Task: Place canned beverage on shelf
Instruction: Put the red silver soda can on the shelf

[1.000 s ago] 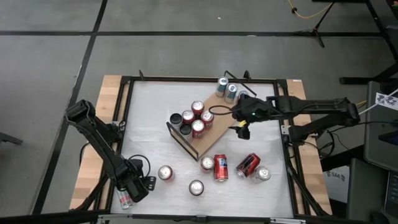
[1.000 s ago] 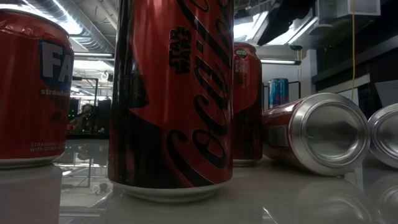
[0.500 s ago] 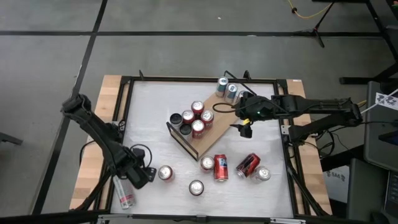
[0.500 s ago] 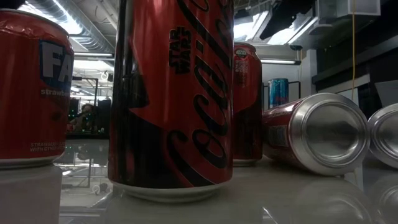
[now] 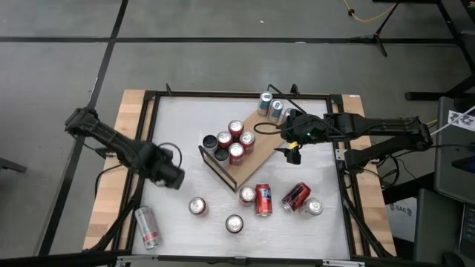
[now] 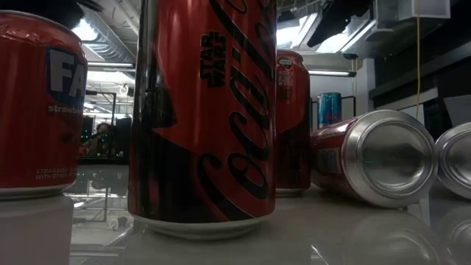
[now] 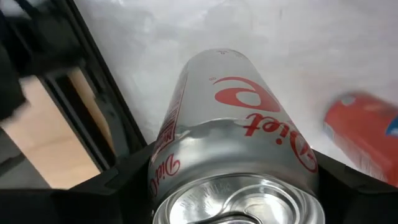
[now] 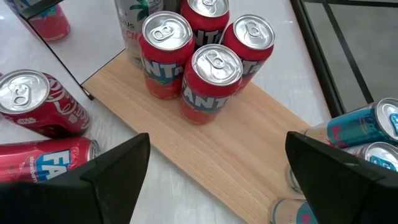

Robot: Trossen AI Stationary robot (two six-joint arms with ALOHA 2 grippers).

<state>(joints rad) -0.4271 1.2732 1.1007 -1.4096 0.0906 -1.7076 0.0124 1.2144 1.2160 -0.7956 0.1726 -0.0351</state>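
Two tools are in play, as I see them from the console. The left tool (image 5: 172,178) hangs over the open white part of the bench (image 5: 185,119), just inside the black frame (image 5: 146,148) on its left edge. Its fingers are closed along both sides of a silver Diet can (image 7: 233,143), whose top faces the wrist camera. The right tool (image 5: 291,152) hovers at the right-hand long edge of the shelf (image 5: 261,150). Its fingers are spread wide with nothing between them, and bare board (image 8: 249,143) shows in the gap. The shelf lies diagonally at mid-bench, with a thin black wire rail (image 5: 219,169) at its nearer end. A cluster of upright cans (image 5: 236,141) fills that end, red Fanta cans (image 8: 208,71) among them. Blue cans (image 5: 271,105) stand at the far end, close to the bench frame. The board between the two groups is free. Loose cans (image 5: 263,200) stand or lie on the bench past the railed end, so the ground there is crowded. One more silver can (image 5: 147,226) lies on its side by the frame at the lower-left corner of the high view, well apart from the left tool. In the low view an upright Star Wars cola can (image 6: 202,110) blocks most of the sight line.
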